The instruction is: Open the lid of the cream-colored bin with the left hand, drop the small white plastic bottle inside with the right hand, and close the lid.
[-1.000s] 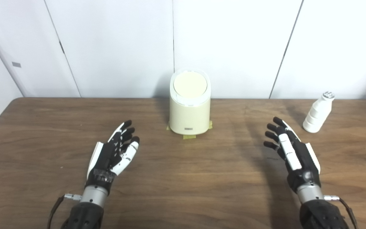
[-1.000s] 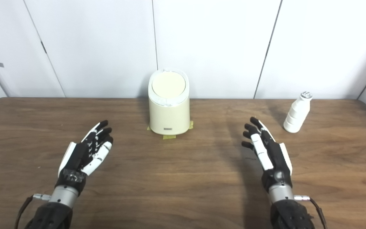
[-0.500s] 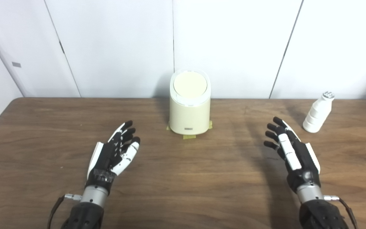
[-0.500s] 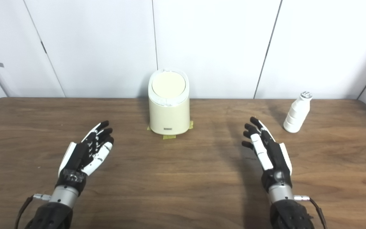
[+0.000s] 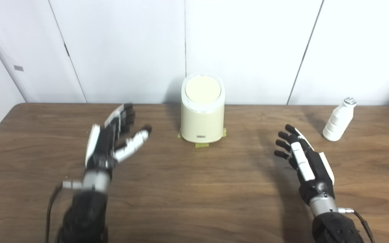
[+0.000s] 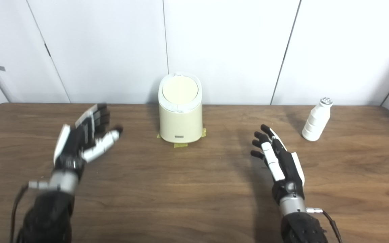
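The cream-colored bin, lid shut, stands far-centre on the table. The left hand, spread and empty, is raised near-left of it, about as far away as the spread right hand. The white plastic bottle stands upright far right.

Both head cameras looked down and forward from above the near edge of the table, facing twelve o'clock toward the wall. The right eye sat slightly toward three o'clock. At middling range, both shared nearly the whole tabletop and wall.
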`<action>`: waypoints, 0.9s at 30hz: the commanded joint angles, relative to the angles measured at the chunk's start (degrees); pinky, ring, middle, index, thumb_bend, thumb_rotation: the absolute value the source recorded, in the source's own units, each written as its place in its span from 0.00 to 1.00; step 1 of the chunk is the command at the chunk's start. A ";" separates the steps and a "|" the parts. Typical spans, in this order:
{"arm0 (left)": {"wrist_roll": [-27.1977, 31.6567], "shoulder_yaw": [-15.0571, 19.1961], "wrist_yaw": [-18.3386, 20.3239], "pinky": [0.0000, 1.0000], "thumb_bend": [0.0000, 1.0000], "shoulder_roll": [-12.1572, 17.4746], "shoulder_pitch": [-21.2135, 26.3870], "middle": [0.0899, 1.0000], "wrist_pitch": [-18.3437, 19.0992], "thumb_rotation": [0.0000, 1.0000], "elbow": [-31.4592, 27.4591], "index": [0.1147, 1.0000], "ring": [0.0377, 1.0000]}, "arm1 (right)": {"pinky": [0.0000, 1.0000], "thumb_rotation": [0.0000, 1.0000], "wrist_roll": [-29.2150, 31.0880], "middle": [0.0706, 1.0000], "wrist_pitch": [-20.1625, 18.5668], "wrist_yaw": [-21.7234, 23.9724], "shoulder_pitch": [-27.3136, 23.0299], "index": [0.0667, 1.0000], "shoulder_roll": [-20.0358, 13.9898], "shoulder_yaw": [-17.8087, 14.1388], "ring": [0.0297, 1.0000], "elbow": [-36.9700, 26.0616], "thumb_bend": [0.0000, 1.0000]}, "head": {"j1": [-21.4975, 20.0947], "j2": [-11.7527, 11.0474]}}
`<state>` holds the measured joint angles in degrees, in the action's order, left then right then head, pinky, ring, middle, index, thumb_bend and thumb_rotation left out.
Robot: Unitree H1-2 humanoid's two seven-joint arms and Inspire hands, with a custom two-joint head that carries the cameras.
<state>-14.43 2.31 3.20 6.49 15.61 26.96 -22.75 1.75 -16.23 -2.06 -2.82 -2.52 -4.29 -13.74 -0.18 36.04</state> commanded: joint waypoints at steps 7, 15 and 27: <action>-3.39 1.77 4.69 0.80 0.81 0.30 12.37 0.89 -0.06 0.22 6.36 0.93 0.87 | 0.77 0.77 0.55 0.85 1.43 -0.15 -1.31 0.88 0.59 -0.31 0.84 -1.89 0.41 | -0.03 -0.12; -5.17 1.38 7.59 0.80 0.84 -0.19 21.05 0.91 -0.07 0.18 15.44 0.95 0.89 | 0.76 0.77 0.27 0.86 1.38 -0.17 -1.10 0.88 0.85 0.02 0.85 -2.39 0.40 | -0.14 -0.12; -8.47 -8.25 11.08 0.79 0.88 3.65 32.19 0.94 -0.52 0.15 29.07 0.97 0.91 | 0.76 0.77 0.13 0.83 1.34 -0.86 -1.76 0.88 1.58 0.04 0.84 -1.97 0.42 | -0.52 -0.47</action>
<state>-22.45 -5.46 14.27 9.48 43.04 26.97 6.47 1.81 -16.21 -2.86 -2.63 -1.13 -4.22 -13.92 -0.62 35.60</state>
